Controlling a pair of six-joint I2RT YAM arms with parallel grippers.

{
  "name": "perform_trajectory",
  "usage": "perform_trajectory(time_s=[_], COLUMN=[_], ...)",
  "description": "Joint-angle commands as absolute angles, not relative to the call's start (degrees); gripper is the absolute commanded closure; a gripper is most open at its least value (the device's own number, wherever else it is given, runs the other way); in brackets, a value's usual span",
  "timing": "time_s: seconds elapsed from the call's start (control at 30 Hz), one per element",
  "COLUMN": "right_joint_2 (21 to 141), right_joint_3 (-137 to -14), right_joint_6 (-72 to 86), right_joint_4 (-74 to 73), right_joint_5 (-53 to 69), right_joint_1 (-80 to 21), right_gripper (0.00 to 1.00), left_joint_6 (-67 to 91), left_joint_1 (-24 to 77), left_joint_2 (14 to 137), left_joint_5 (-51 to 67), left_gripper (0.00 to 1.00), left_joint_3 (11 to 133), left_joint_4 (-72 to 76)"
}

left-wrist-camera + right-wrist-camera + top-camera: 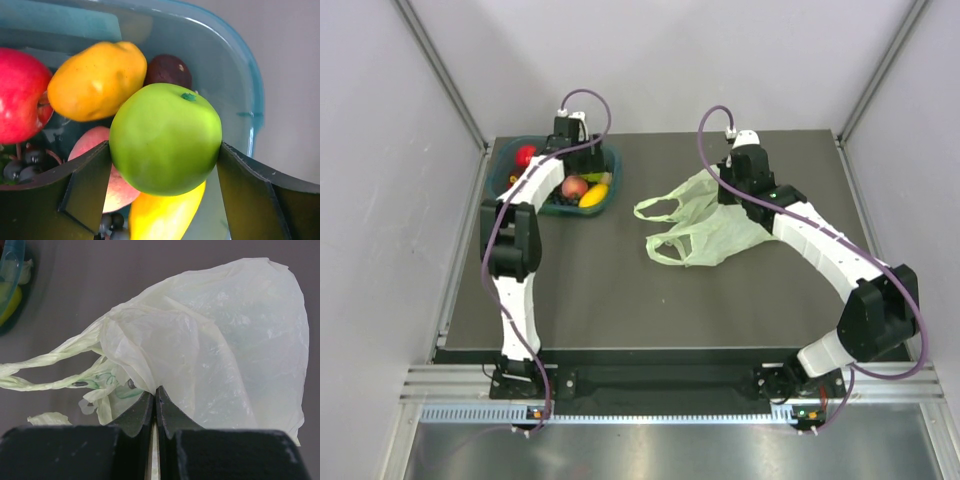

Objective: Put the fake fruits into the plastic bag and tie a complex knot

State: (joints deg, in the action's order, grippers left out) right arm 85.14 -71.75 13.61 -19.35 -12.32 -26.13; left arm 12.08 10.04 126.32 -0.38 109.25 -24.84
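While left pincer grips one apple, right pincer pinches one bag

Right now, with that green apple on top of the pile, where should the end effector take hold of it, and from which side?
Across its widest middle, coming down from above. The green apple is round, smooth and topmost in the teal tray, so both flanks are free; the left end effector has one finger against each.
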Motion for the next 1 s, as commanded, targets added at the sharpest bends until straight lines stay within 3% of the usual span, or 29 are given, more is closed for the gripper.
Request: perform_trajectory(time_s=[0.0,0.27,0.47,0.73,0.97], right_joint_2=[85.4,86.0,85.5,84.3,83.0], right_joint_3=[-74.5,-75.1,-75.7,-75.8,-74.7], right_joint_6=[13.6,14.0,14.1,14.6,15.6], right_joint_4=[-17.8,-18.2,-19.1,-20.5,-19.8], right_joint_5=[-11.9,-10.6,-9.3,-7.6,-7.0], right_joint_1=[-26.5,-26.5,-26.6,-26.6,-26.6], right_gripper=[1.00,1.00,1.00,1.00,1.00], left_joint_6=[12.9,21.1,21.5,24.6,26.5], left_joint_1=[9.6,12.0,24.0,33.9,37.5], left_joint_2=[112.5,91.4,84.4,93.2,107.6], left_joint_5=[4.3,14.9,13.4,14.8,15.4], left_gripper=[0.58,0.59,0.59,0.62,0.65], left_joint_3=[100.3,76.3,68.1,70.9,81.0], left_joint_4=[-15.1,-1.5,3.6,9.8,9.1])
